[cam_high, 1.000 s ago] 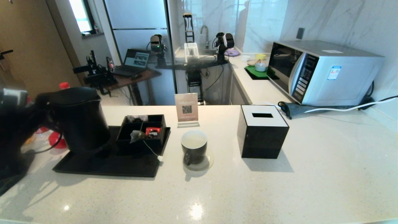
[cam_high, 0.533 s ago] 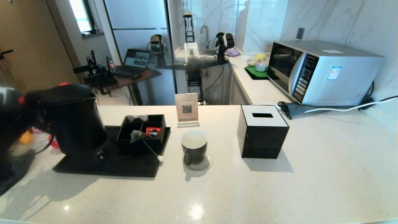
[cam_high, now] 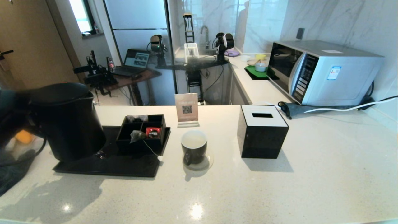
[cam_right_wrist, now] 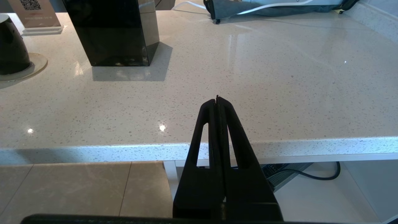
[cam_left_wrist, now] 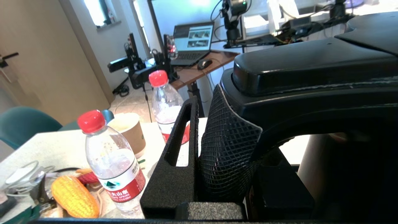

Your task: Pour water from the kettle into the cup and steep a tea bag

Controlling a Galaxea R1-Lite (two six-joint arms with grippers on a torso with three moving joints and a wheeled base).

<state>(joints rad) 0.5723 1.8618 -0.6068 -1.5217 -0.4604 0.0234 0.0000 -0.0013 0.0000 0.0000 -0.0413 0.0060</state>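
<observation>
The black kettle (cam_high: pixel 67 121) hangs upright just above the left end of the black tray (cam_high: pixel 124 169). My left gripper (cam_left_wrist: pixel 236 149) is shut on its looped handle (cam_left_wrist: pixel 279 130), at the far left of the head view. The dark cup (cam_high: pixel 194 146) stands on a coaster right of the tray, with nothing inside; the right wrist view shows the cup (cam_right_wrist: pixel 11 46) too. The grey-green tea bag (cam_high: pixel 136 136) leans on the organizer's front, and its string runs to a white tag (cam_high: pixel 160 158). My right gripper (cam_right_wrist: pixel 217 99) is shut and empty, parked by the counter's front edge.
On the tray sits a black organizer (cam_high: pixel 143 124) holding a red packet (cam_high: pixel 153 132). A black tissue box (cam_high: pixel 262 130), a QR sign (cam_high: pixel 186 109) and a microwave (cam_high: pixel 323 71) stand further right. Two red-capped bottles (cam_left_wrist: pixel 112 165), a paper cup (cam_left_wrist: pixel 127 130) and corn (cam_left_wrist: pixel 73 196) crowd the left.
The left gripper has lifted the kettle off the tray and carried it left and nearer to me. A small connector on the tray now shows. The right arm has not moved.
</observation>
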